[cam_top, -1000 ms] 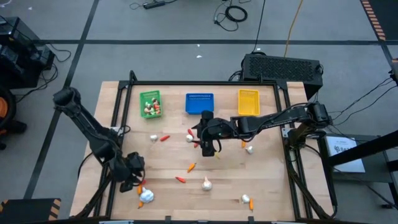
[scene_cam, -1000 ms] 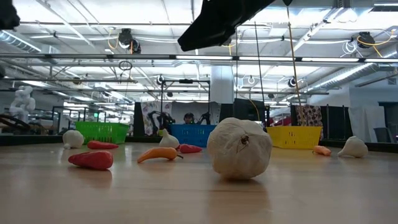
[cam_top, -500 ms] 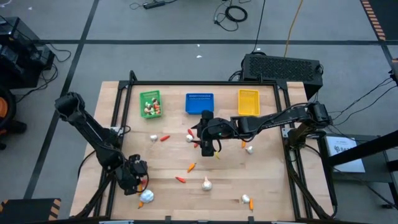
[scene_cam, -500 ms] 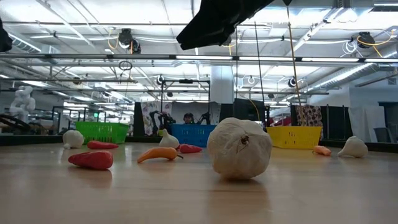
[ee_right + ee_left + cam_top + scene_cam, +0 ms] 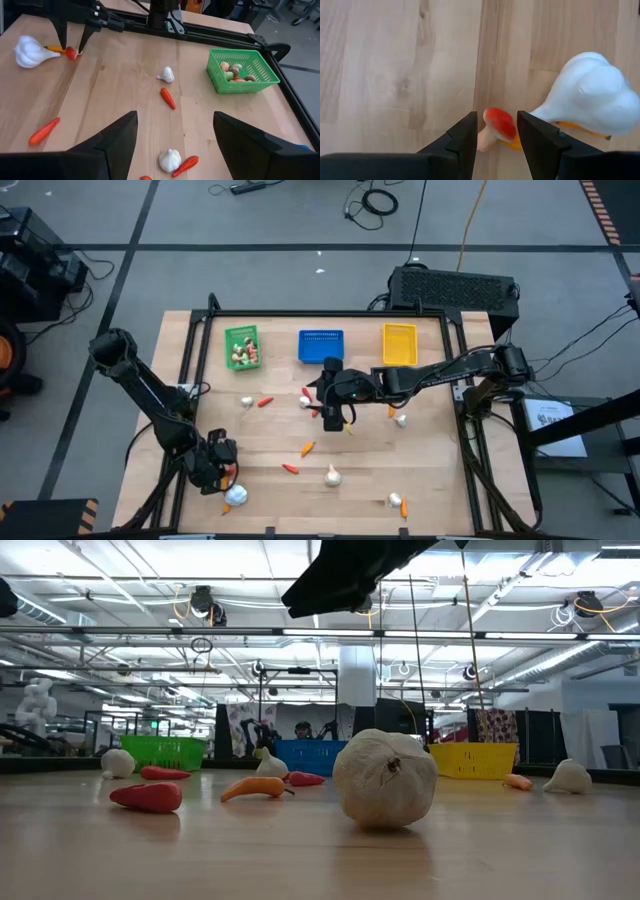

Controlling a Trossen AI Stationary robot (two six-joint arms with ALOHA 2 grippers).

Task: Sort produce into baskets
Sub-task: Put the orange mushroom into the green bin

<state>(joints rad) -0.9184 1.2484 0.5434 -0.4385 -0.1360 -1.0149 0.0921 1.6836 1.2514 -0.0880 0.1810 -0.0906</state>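
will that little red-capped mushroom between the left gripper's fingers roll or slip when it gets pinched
Probably. The mushroom lies on its side, its cap rounded and glossy, so it may squirt out from between the left gripper fingers. It looks light, and the white garlic bulb close by could get nudged.

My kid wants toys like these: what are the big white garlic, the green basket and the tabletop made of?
The white garlic looks like matte moulded plastic or foam, with seamed lobes and no sheen; I can't tell which. The green basket looks like thin, slightly glossy plastic, its walls an open lattice. The tabletop looks like pale wooden planks with visible grain and joints.

Left end effector (image 5: 496, 131) low, fingers apart; right end effector (image 5: 175, 131) open.
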